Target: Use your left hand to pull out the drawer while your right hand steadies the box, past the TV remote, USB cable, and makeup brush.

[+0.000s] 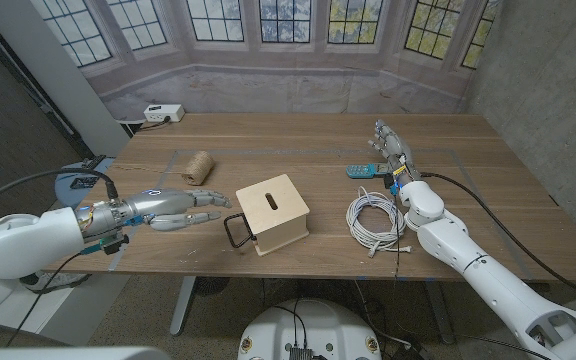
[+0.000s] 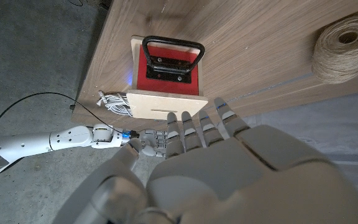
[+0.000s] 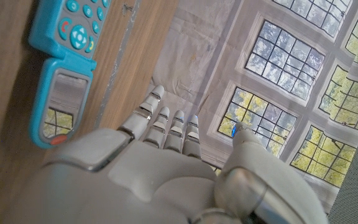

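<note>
A small pale wooden box (image 1: 273, 213) with a slot in its top stands near the table's front middle. Its drawer front is red (image 2: 170, 67) and carries a black handle (image 1: 236, 230) (image 2: 171, 59) that faces my left hand. My left hand (image 1: 183, 205) (image 2: 216, 162) hovers just left of the handle, fingers stretched toward it and apart, holding nothing. My right hand (image 1: 390, 145) (image 3: 166, 168) stands open and apart from the box, far to its right, beside a teal flip-phone-like remote (image 1: 361, 171) (image 3: 64, 68).
A coiled white cable (image 1: 373, 217) (image 2: 114, 102) lies right of the box, between it and my right forearm. A spool of twine (image 1: 199, 167) (image 2: 344, 46) sits behind my left hand. A white power box (image 1: 162, 113) rests at the far left edge.
</note>
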Robot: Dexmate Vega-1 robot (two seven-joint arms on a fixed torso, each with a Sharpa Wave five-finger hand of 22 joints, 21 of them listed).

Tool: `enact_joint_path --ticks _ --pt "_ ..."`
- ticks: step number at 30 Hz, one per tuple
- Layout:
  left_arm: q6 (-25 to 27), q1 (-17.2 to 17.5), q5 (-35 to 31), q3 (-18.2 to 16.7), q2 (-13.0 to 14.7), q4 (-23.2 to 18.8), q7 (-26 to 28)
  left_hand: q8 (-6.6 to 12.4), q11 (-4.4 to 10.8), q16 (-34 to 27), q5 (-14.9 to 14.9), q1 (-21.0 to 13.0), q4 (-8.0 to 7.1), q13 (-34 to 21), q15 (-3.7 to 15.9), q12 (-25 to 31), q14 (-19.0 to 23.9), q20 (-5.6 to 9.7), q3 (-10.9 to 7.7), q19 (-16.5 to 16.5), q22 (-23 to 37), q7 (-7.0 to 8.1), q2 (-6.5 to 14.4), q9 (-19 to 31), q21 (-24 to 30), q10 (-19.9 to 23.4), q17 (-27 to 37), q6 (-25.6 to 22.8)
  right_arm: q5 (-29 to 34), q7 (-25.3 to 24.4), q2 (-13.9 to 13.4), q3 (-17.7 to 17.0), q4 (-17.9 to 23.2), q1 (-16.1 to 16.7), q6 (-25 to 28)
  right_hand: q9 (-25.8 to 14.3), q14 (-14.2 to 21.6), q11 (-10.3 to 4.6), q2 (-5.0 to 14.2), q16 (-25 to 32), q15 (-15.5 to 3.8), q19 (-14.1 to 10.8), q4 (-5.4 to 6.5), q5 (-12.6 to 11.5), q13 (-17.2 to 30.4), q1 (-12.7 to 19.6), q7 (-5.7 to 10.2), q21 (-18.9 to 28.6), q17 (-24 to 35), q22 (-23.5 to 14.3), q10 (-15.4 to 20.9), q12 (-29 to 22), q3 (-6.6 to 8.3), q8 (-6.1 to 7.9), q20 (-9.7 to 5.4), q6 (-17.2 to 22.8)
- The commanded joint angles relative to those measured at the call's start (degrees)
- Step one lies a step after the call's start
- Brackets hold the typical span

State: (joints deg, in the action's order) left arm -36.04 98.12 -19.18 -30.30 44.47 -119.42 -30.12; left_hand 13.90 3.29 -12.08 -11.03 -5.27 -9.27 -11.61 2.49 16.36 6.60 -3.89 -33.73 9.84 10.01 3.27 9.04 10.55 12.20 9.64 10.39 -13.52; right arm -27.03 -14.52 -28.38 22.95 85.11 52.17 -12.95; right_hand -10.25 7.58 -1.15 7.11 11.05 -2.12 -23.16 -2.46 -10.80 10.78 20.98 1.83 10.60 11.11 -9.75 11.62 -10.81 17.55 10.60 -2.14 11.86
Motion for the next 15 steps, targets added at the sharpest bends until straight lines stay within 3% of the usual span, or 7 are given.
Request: enact_joint_path --ticks 1,15 --pt "1.2 -0.9 -1.0 -0.1 -0.3 -1.0 -3.4 0.34 0.06 -0.2 -0.3 0.8 -0.17 -0.3 0.30 0.6 1.0 0.02 -0.56 0.7 0.3 0.70 0.0 0.2 0.1 1.3 0.2 -0.9 0.8 -0.4 -1.7 -0.4 2.3 1.3 0.6 -0.3 -0.3 -0.20 0.30 0.4 -1.65 0.5 -0.44 0.2 0.2 0.4 0.08 0.1 0.3 -0.1 -0.4 0.0 0.03 0.10 -0.10 -0.3" --pt "2.6 -3.3 -1.9 1.0 2.2 -0.2 -5.7 0.75 0.63 -0.3 -0.3 1.7 -0.44 -0.3 1.64 1.1 2.8 1.28 -0.89 0.7 0.3 1.68 0.0 0.2 -0.1 4.2 0.2 -4.5 5.6 -3.1 -3.8 0.2 8.8 1.8 3.2 -0.3 -0.9 0.10 0.13 0.3 -1.44 1.1 -0.57 0.2 0.2 0.1 -0.04 0.0 0.4 -0.1 -0.8 0.1 -0.28 0.07 0.28 -0.6"
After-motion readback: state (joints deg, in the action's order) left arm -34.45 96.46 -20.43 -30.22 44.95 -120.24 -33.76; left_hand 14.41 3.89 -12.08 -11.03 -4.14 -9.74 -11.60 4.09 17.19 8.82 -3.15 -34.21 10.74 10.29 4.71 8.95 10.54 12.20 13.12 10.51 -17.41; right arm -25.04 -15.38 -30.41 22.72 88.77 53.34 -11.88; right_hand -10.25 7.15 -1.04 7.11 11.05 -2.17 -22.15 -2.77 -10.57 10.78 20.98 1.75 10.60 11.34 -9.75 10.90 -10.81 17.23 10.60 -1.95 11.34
